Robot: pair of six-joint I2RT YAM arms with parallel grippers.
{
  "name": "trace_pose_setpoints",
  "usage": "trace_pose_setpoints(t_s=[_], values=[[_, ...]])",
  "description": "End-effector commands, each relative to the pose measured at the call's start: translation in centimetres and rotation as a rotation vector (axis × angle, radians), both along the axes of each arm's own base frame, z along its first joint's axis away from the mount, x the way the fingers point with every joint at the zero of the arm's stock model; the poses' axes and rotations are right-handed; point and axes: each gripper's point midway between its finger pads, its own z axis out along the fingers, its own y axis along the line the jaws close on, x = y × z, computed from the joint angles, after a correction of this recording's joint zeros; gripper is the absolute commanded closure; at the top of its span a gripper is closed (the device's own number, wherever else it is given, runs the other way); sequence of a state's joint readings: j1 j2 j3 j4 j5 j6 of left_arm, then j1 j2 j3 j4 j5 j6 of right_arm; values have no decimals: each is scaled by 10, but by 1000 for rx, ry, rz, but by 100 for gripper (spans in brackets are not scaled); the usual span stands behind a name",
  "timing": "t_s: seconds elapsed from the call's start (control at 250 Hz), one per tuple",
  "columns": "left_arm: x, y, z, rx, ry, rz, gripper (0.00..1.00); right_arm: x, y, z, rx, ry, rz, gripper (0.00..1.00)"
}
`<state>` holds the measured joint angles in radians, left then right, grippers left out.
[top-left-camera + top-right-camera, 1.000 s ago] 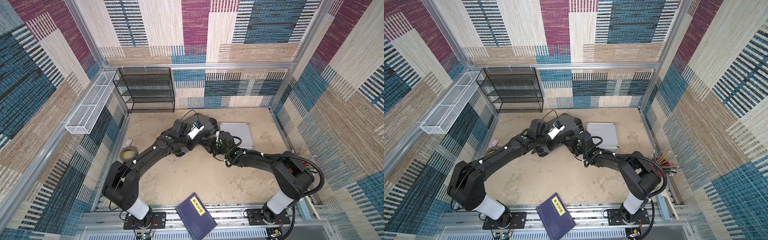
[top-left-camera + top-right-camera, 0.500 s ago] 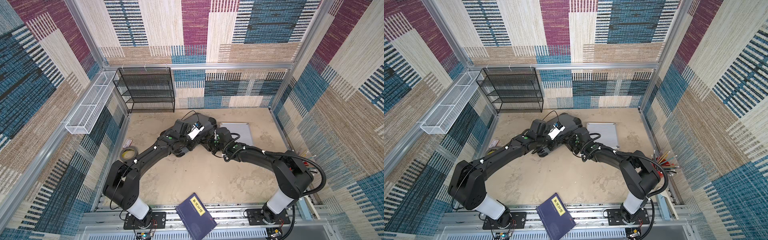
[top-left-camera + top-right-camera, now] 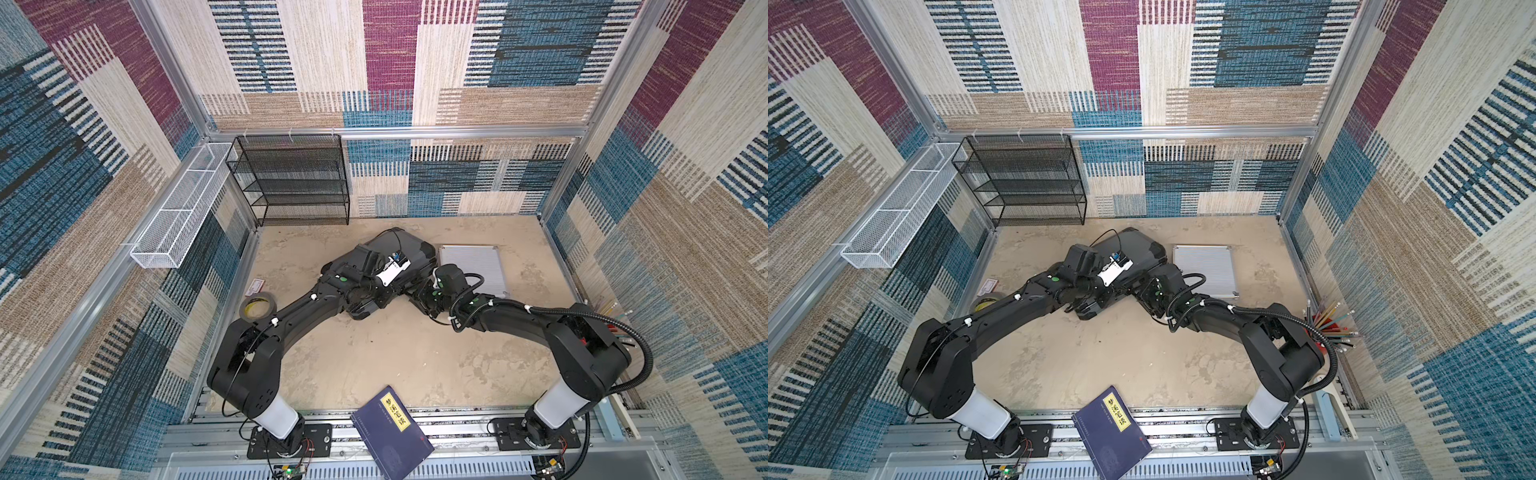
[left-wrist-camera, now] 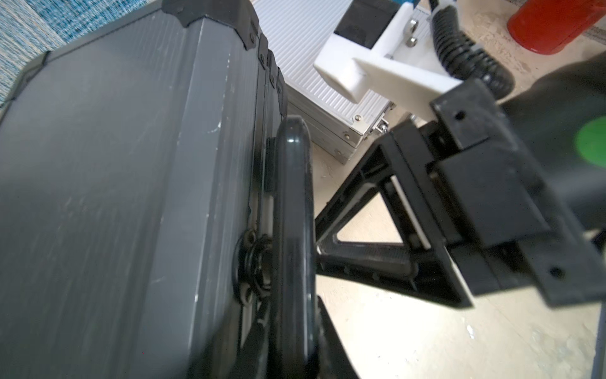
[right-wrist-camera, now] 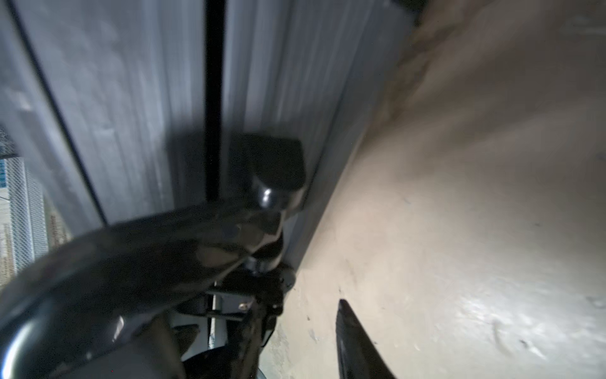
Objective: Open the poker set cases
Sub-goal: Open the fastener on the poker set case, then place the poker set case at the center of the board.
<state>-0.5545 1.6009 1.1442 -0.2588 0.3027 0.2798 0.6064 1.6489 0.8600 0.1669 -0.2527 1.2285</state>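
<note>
Dark grey poker case with black corners [image 3: 419,253] sits on the desk [image 3: 374,357], the ribbed silver aluminium case [image 3: 473,266] just beside it, both closed. Left fingers [image 4: 331,344] clamp the grey case's black handle [image 4: 292,213]; right fingers [image 5: 354,341] stand slightly apart at its front edge.

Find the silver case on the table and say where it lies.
In both top views the silver case lies flat on the table, toward the back on the robot's right, just right of the grey case.

Bright, even, sharp top views with bowed edges; dim, motion-blurred right wrist view.
</note>
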Motion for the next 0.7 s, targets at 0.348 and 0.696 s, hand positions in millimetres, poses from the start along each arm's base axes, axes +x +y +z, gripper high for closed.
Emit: trace_pose_setpoints(t_s=[0.348, 0.696], values=[[22, 23, -39, 110, -71, 31, 100, 33, -52, 20, -120, -296, 104, 56], [25, 41, -70, 247, -27, 70, 100, 44, -70, 16, -154, -335, 78, 56]])
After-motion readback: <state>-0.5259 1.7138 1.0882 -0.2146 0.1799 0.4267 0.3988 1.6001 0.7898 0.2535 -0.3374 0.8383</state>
